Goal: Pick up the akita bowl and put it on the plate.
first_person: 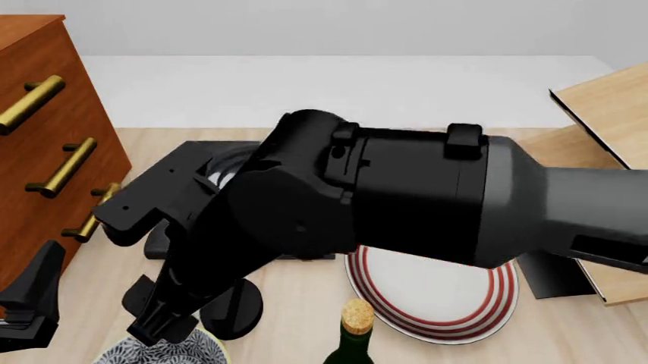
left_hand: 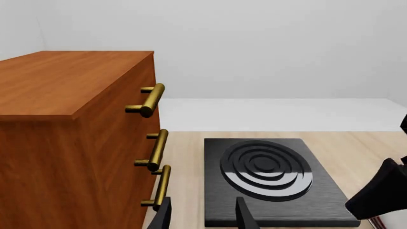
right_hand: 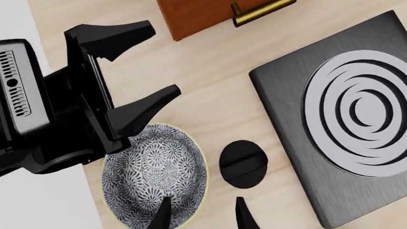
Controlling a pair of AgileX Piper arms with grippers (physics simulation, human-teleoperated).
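The akita bowl (right_hand: 152,171), patterned black and white with a pale rim, stands on the wooden table at the near left (first_person: 167,353). My right gripper (right_hand: 203,217) is open just above the bowl's rim, one finger over the inside and the other outside. In the front view the right arm covers much of the scene, and its gripper (first_person: 162,327) points down at the bowl. The plate (first_person: 435,299), white with red rings, lies to the bowl's right, partly under the arm. My left gripper (right_hand: 165,56) hangs open and empty beside the bowl, near the cabinet (left_hand: 203,215).
A brown cabinet (first_person: 41,129) with brass handles stands at the left. A black square slab with grey rings (left_hand: 267,171) lies behind the bowl. A small black disc (right_hand: 243,163) sits between bowl and slab. A corked green bottle (first_person: 354,337) is near the front edge. A wooden box (first_person: 608,98) stands at the right.
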